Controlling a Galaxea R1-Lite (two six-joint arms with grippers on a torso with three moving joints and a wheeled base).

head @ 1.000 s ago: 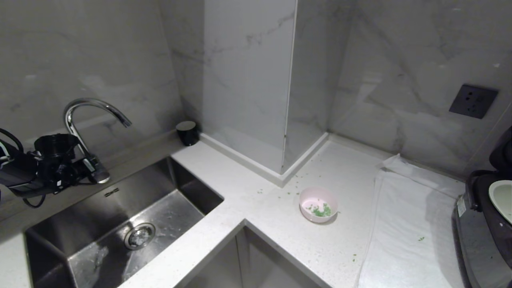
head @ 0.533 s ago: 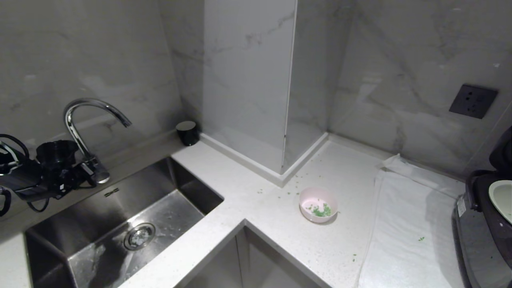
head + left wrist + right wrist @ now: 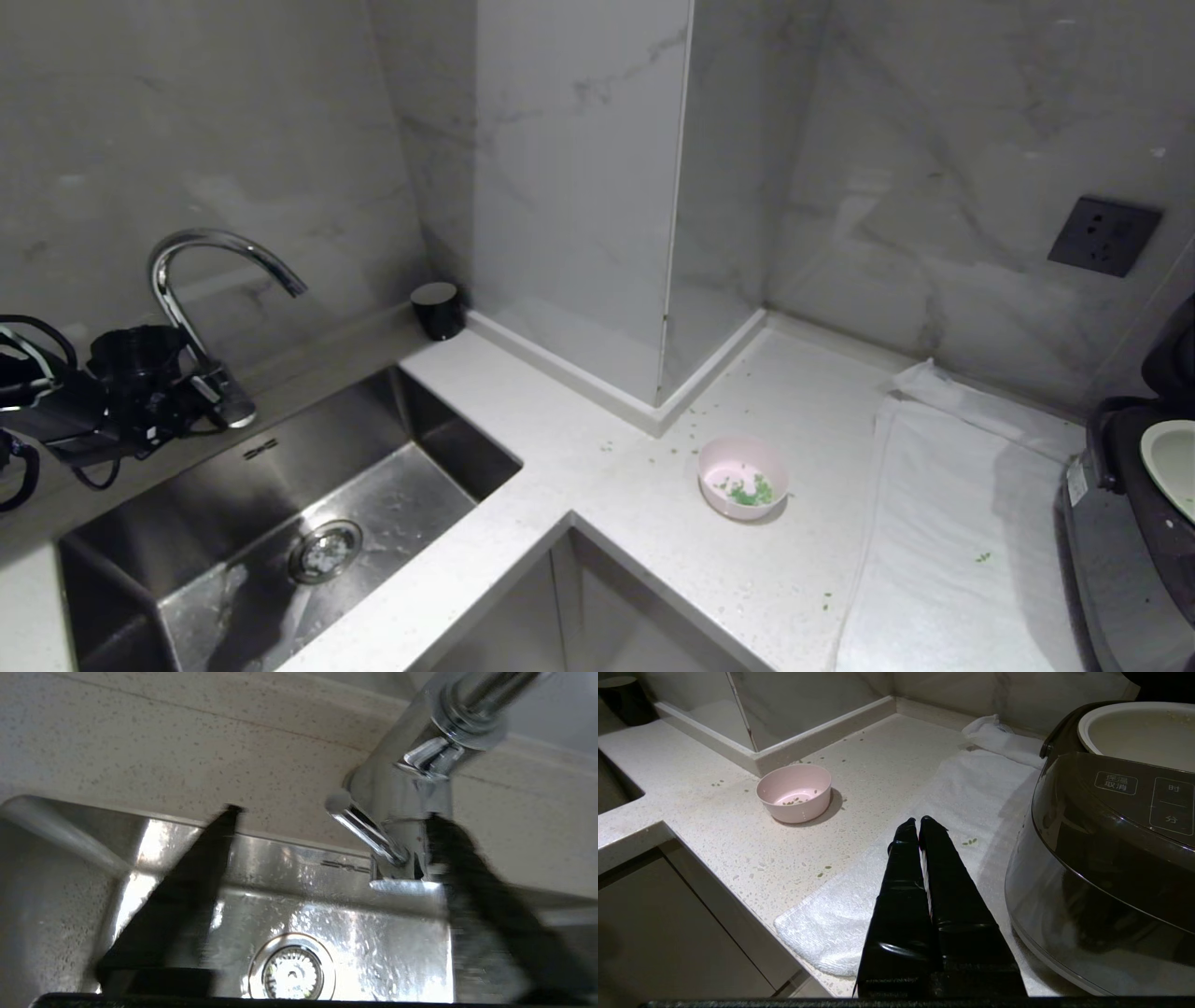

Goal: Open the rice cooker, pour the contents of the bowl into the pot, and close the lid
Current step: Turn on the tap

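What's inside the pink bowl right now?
The bowl on the counter holds a small scatter of green bits on its white floor, far from full. In the right wrist view the near wall hides part of the floor. More bits lie outside on the counter.

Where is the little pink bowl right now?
In the head view, the bowl sits on the countertop right of centre, between the sink and the white towel.
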